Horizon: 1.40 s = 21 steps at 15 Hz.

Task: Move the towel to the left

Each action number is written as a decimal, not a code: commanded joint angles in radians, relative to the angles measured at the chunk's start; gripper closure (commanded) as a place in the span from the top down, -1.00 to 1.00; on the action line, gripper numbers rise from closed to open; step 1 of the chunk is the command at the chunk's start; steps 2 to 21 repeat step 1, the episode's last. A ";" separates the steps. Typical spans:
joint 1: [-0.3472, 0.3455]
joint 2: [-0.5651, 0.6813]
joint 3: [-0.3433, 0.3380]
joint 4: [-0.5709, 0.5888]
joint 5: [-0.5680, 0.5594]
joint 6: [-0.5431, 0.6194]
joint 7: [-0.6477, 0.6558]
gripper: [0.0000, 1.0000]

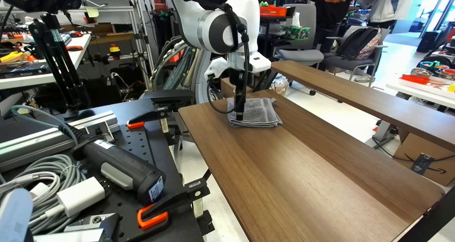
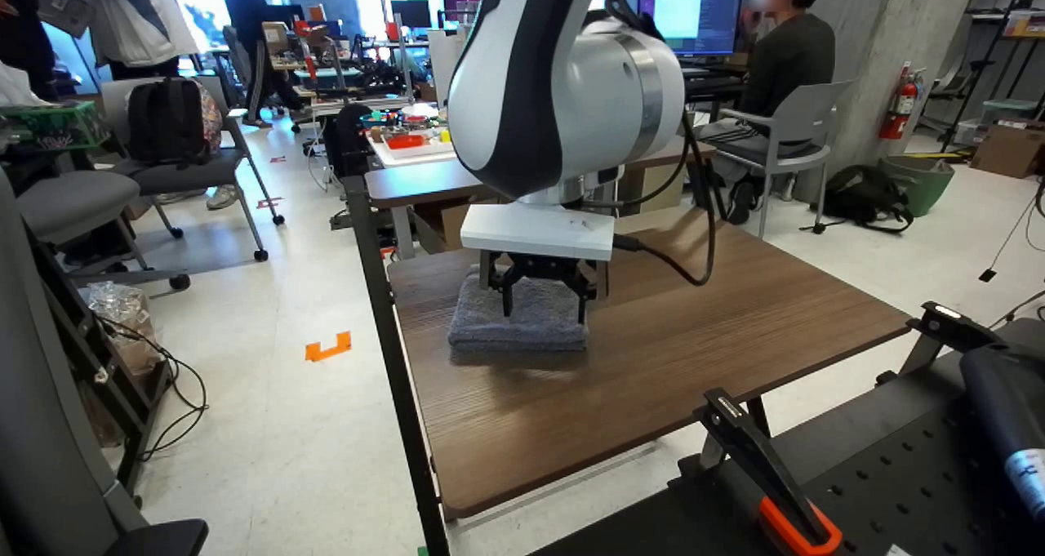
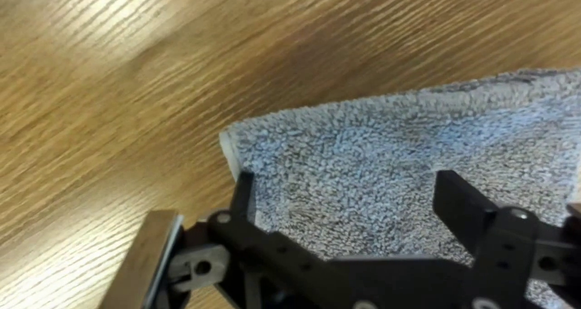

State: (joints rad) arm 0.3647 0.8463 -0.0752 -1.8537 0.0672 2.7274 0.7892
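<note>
I note the towel (image 2: 531, 331) on the bench (image 2: 669, 360), near one end, under the claw (image 2: 544, 318); a backpack (image 2: 167, 122) on a chair (image 2: 175, 175).

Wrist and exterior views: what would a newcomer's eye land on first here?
Probably the big white-and-black robot arm, which looms over the brown table in both exterior views. Next, the folded gray towel on that table, with the end effector over it, jaws open in the wrist view. Then perhaps the orange-and-black clamps along the edge of the black worktop in both exterior views.
</note>
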 commanded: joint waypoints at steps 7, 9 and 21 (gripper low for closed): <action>0.003 0.001 -0.003 0.001 0.006 -0.002 -0.004 1.00; 0.003 0.001 -0.003 0.001 0.006 -0.002 -0.004 1.00; 0.003 0.001 -0.003 0.001 0.006 -0.002 -0.004 1.00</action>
